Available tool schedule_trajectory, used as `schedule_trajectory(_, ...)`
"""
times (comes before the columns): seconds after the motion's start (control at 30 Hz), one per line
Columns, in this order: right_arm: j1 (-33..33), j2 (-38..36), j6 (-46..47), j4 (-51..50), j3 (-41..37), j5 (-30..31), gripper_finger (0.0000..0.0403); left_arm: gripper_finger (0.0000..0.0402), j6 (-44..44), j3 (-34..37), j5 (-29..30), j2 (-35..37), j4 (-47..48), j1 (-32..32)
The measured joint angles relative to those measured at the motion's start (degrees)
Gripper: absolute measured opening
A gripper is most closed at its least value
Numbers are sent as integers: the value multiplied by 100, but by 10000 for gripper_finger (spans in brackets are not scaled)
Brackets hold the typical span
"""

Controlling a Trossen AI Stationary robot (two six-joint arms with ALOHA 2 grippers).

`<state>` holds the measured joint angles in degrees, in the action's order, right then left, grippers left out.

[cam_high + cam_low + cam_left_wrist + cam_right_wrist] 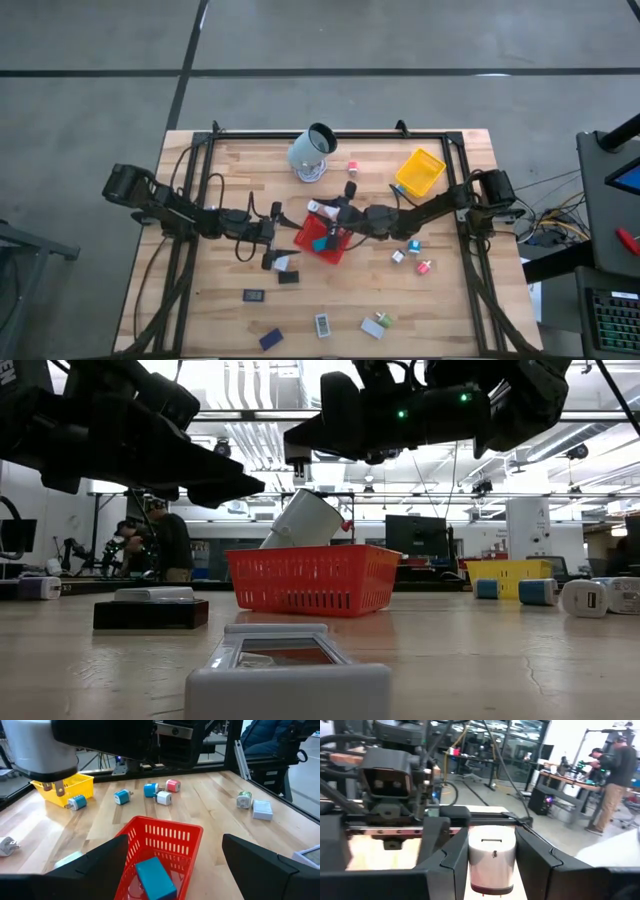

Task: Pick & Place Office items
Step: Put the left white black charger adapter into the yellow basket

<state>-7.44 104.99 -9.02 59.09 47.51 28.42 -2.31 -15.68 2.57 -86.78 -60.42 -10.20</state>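
Note:
My right gripper [326, 211] [492, 852] is shut on a white plug-like block [492, 857] and hovers over the red mesh tray [327, 246] near the table's middle. A teal block [155, 879] lies in that tray. My left gripper [287, 240] [175, 845] is open at the tray's left end, a finger on either side of it, touching nothing. Other small office items lie scattered on the wood: black flat pieces [255, 296], a dark blue one [270, 340], and white, teal and pink blocks [413, 255]. My right gripper pinches the white block between its two fingers, one on each opposite side face [472, 855]. The block is lifted clear above the red tray. In the left wrist view its metal prongs [55, 787] point down below the body [42, 750].
A yellow mesh tray [420, 172] sits far right of the red one. A large pale cup [312, 152] lies tipped near the far edge. Several small blocks [163, 797] lie between the trays. A dark frame rims the table [361, 139]. People stand in the room beyond.

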Motion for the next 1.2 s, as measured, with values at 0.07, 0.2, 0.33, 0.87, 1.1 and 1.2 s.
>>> schedule_trajectory(0.07,-4,0,1,0,0,191,123,328,0,0,25,0,1,0)
schedule_trajectory(0.2,-4,0,2,28,0,549,123,328,0,0,39,0,0,0)
schedule_trajectory(0.33,-2,0,39,46,0,991,123,328,0,0,42,0,0,0)
schedule_trajectory(0.87,-2,-2,27,-38,-96,3060,123,328,0,0,44,0,0,0)
schedule_trajectory(1.1,60,-2,33,-50,-385,3694,123,328,0,0,46,0,0,0)
schedule_trajectory(1.2,129,-3,48,-44,-511,3871,123,328,0,0,46,1,1,0)
